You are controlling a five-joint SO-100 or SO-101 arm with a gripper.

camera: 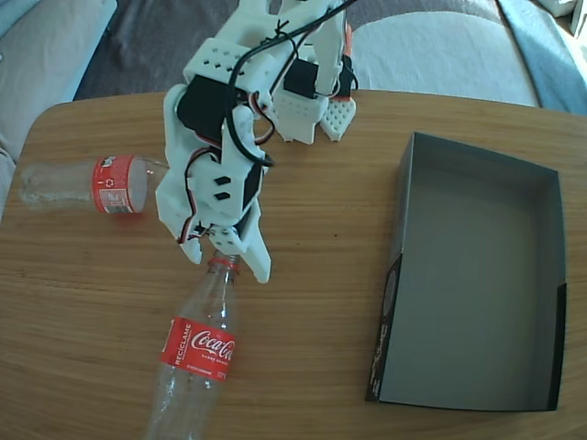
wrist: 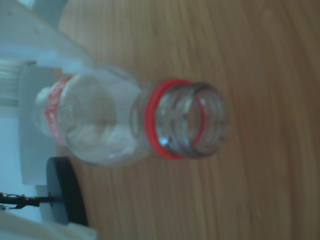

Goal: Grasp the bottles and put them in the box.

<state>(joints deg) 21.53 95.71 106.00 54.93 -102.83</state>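
**Fingers over a bottle neck, box empty**

Fingers of the white arm hang just above the open neck of the near bottle in the fixed view, their tips straddling the red neck ring; they are spread, not pressing on the neck. That bottle lies on its side on the wooden bench, neck toward 12 o'clock and base running off the frame at 6 o'clock, its red label facing up.

A second bottle lies at 9 o'clock from the arm, also on its side, its clear end toward the bench's left edge and its label end partly hidden behind the arm.

At 3 o'clock, well apart from both bottles, sits the box, grey inside with dark outer walls and nothing in it.

The wrist view looks almost straight at the near bottle's uncapped mouth, the red ring around it and the label blurred beyond, toward 9 o'clock, with bench wood all around.
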